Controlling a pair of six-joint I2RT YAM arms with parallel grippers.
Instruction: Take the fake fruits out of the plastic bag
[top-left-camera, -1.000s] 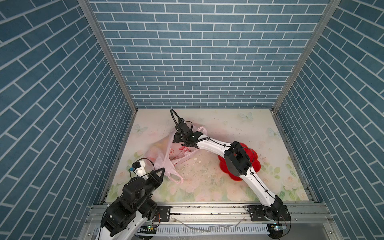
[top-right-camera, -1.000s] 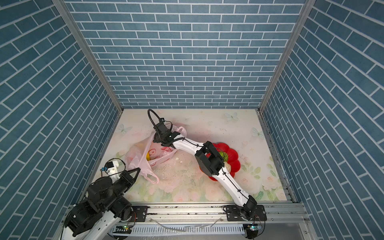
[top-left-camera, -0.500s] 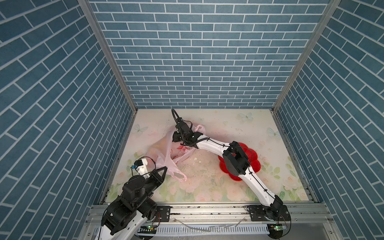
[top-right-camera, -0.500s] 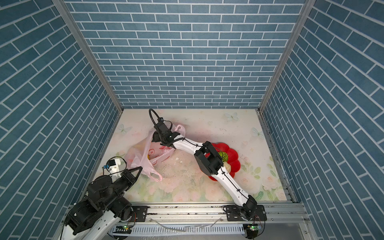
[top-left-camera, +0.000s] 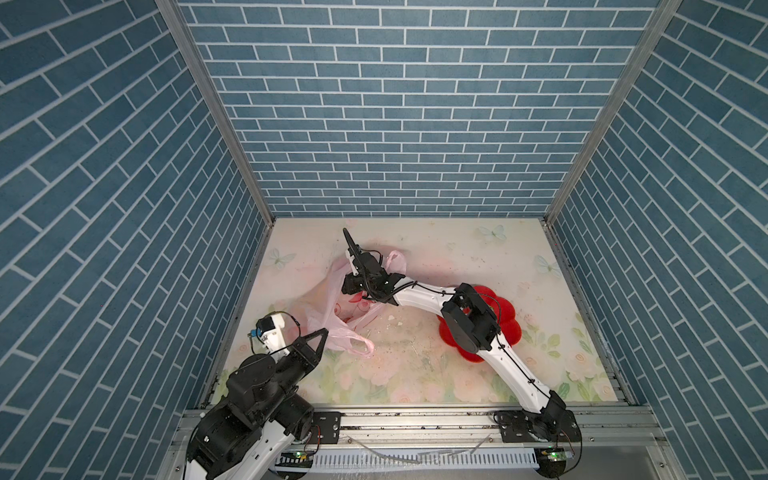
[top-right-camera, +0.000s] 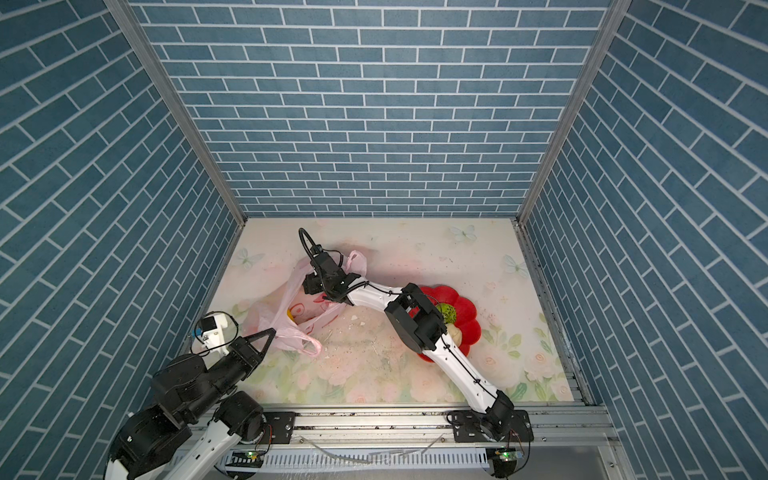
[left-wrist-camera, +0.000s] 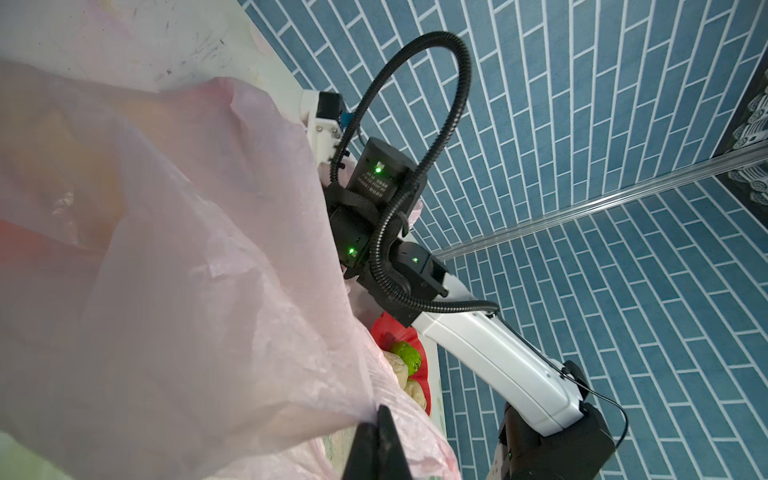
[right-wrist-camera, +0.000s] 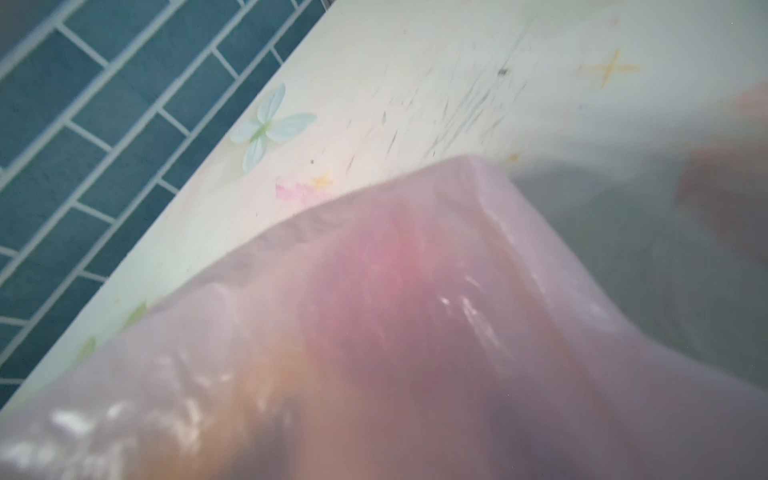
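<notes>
The pink plastic bag (top-left-camera: 320, 299) (top-right-camera: 270, 307) lies crumpled at the table's left. My left gripper (top-left-camera: 322, 330) (left-wrist-camera: 384, 409) is shut on a fold of its film near the mouth. My right gripper (top-left-camera: 353, 284) reaches into the bag from the far side, and the film (right-wrist-camera: 415, 311) hides its fingers. A yellow fruit (top-right-camera: 291, 313) shows inside the bag. Through the film in the right wrist view I see blurred orange (right-wrist-camera: 249, 395) and red (right-wrist-camera: 374, 257) shapes. A green bumpy ball (top-right-camera: 446, 311) (left-wrist-camera: 407, 357) and two cream balls (left-wrist-camera: 397, 370) (left-wrist-camera: 417, 392) lie on the red plate (top-left-camera: 509, 328).
My right forearm (top-left-camera: 473, 320) passes over the red plate's left half. Small white crumbs (top-left-camera: 399, 324) lie on the floral mat between bag and plate. A loose bag handle (top-left-camera: 365, 347) trails toward the front. Blue brick walls close three sides, and a metal rail (top-left-camera: 415, 415) runs along the front.
My right wrist has turned and shifted slightly at the bag's mouth, and the film has shifted with it. The left gripper keeps its hold and has risen a little.
</notes>
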